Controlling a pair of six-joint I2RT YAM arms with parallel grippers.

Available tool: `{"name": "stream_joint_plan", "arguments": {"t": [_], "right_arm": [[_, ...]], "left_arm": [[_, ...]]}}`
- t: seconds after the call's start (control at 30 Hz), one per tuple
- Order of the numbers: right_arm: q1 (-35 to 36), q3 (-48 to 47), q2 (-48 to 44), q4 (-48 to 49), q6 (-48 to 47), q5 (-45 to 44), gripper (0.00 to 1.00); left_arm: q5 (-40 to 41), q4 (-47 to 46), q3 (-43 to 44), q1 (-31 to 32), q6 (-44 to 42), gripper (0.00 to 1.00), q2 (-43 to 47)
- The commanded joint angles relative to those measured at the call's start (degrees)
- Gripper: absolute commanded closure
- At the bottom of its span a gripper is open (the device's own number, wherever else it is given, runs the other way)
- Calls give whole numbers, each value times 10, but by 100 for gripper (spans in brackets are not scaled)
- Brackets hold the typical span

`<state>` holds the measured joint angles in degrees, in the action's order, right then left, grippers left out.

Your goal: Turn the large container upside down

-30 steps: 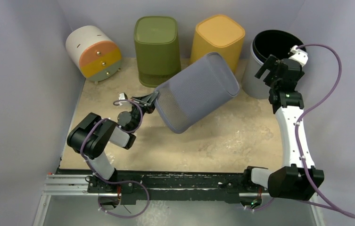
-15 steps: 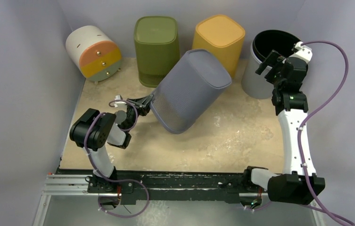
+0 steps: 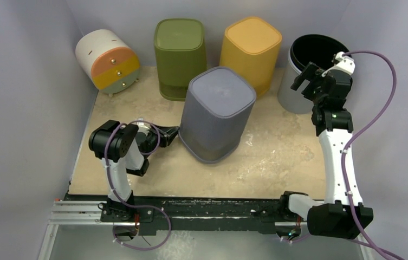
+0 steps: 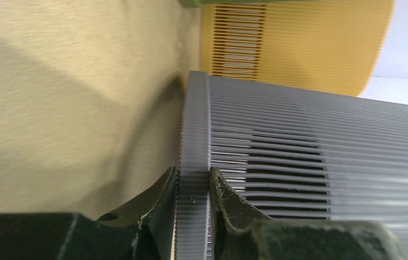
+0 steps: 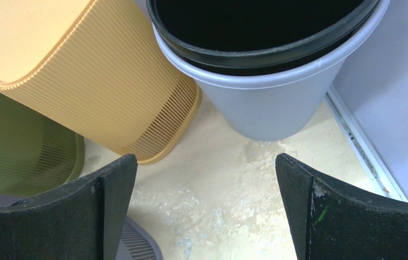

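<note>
The large grey ribbed container point(image 3: 218, 114) is nearly bottom up on the tan table, still tilted, its left rim held just above the surface. My left gripper point(image 3: 174, 131) is low at its left side, shut on the rim. In the left wrist view the two dark fingers point(image 4: 153, 206) pinch the ribbed rim band point(image 4: 196, 124) between them, and the left gripper point(image 4: 193, 187) is a little above the table surface. My right gripper point(image 3: 312, 78) is open and empty, raised at the back right. In the right wrist view point(image 5: 204, 184) nothing is between its fingers.
Along the back stand a white round drawer box point(image 3: 107, 59), an olive container point(image 3: 180, 57), a yellow container point(image 3: 250, 46) and a grey bin with a black liner point(image 3: 310, 59). The bin point(image 5: 266, 92) and the yellow container point(image 5: 82, 81) lie just beyond the right gripper.
The grey container has swung from tilted on its side to nearly bottom up, still leaning, with the left gripper still on its rim and lower. The right arm barely moved.
</note>
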<state>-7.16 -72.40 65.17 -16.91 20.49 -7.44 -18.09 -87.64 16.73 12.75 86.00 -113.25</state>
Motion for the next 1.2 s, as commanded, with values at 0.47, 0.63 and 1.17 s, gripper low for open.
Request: {"name": "stream_joint_plan", "arguments": {"t": [0.47, 0.63, 1.17], "right_arm": [[9, 122, -42, 10, 12, 82, 0], [92, 164, -60, 0, 35, 55, 0], [217, 328, -55, 23, 123, 29, 0]], "left_arm": [[98, 455, 48, -20, -300, 44, 241], [211, 723, 119, -20, -369, 44, 402], [352, 1169, 515, -19, -544, 30, 586]]}}
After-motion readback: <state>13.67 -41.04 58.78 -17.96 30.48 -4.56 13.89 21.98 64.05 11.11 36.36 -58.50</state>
